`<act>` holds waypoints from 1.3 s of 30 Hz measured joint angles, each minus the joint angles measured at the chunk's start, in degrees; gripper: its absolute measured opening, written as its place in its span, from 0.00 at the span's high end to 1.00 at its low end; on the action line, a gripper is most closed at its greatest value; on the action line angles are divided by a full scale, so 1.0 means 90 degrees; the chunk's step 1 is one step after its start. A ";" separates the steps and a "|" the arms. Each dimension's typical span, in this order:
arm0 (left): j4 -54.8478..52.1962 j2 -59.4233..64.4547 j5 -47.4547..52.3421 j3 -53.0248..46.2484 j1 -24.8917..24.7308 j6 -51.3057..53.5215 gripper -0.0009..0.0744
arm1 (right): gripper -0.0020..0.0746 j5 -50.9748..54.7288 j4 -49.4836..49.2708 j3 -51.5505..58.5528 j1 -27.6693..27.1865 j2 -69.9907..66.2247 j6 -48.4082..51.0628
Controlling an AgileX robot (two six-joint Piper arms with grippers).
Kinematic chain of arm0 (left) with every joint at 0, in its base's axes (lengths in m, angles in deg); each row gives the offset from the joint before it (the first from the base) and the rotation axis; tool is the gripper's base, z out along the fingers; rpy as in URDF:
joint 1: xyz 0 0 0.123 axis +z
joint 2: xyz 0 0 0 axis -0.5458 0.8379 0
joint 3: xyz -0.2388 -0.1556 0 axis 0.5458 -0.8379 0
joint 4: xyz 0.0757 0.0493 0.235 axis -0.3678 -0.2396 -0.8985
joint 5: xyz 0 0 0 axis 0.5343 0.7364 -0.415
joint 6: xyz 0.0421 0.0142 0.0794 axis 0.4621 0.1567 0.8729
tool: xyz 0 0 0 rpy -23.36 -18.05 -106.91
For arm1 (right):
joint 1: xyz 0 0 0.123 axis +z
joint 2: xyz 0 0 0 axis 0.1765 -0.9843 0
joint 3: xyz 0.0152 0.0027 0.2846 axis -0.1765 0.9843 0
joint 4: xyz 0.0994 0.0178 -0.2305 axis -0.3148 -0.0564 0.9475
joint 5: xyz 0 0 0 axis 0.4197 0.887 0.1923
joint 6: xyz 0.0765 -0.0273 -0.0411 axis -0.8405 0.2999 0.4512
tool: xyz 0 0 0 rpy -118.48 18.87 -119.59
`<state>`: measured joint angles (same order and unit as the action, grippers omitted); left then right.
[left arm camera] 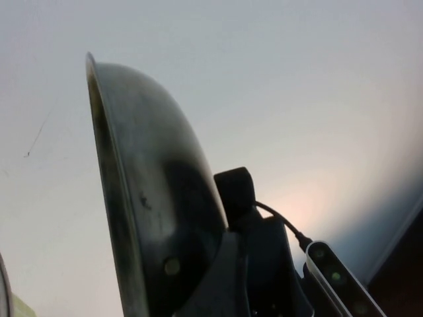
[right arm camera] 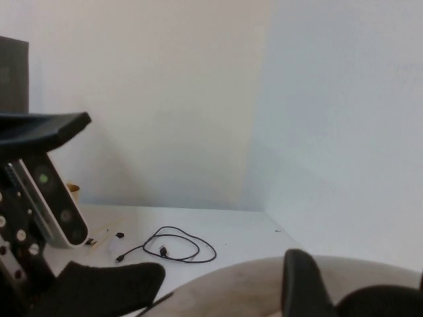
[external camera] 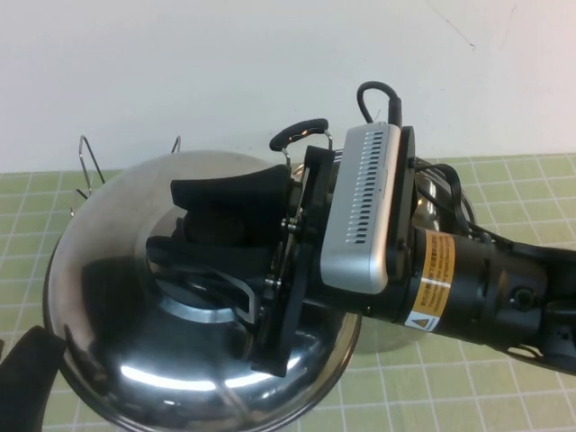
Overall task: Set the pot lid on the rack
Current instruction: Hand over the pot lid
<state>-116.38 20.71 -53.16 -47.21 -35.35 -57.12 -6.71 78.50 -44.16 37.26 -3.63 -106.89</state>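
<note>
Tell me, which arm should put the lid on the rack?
The right. Its pincer grips the pot lid at its centre, raised near the rack. The left pincer is raised at the near left corner.

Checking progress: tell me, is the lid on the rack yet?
No: right gripper holds the pot lid aloft, before the rack. Left gripper partly in view.
</note>
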 joint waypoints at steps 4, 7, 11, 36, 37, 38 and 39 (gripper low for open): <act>-0.0078 0.0000 -0.0014 0.0000 0.0000 -0.0118 0.07 | 0.54 0.0193 -0.0182 -0.0107 0.0042 0.0000 0.0406; -0.0173 0.0000 -0.0025 0.0000 0.0000 -0.0144 0.07 | 0.54 0.0413 -0.0420 -0.0317 0.0047 0.0000 0.0629; -0.0231 0.0000 -0.0027 0.0000 0.0000 -0.0144 0.07 | 0.54 0.0587 -0.0612 -0.0557 0.0047 0.0000 0.0686; -0.0552 0.0000 -0.0035 0.0000 0.0000 -0.0095 0.85 | 0.54 -0.0564 0.0651 -0.0702 0.0164 -0.0868 -0.2346; -0.0507 0.0000 -0.0088 0.0000 0.0000 -0.0107 0.88 | 0.54 -0.0565 0.0651 -0.0702 0.0164 -0.0868 -0.2361; -0.0485 0.0000 -0.0143 0.0000 0.0000 -0.0106 0.90 | 0.54 -0.0578 0.0651 -0.0702 0.0188 -0.0868 -0.2377; -0.0470 0.0000 -0.0158 0.0000 0.0000 -0.0106 0.89 | 0.54 -0.0578 0.0651 -0.0702 0.0188 -0.0868 -0.2377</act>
<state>-120.60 20.71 -54.58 -47.21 -35.35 -58.07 -11.91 84.37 -50.48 38.96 -11.44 -128.29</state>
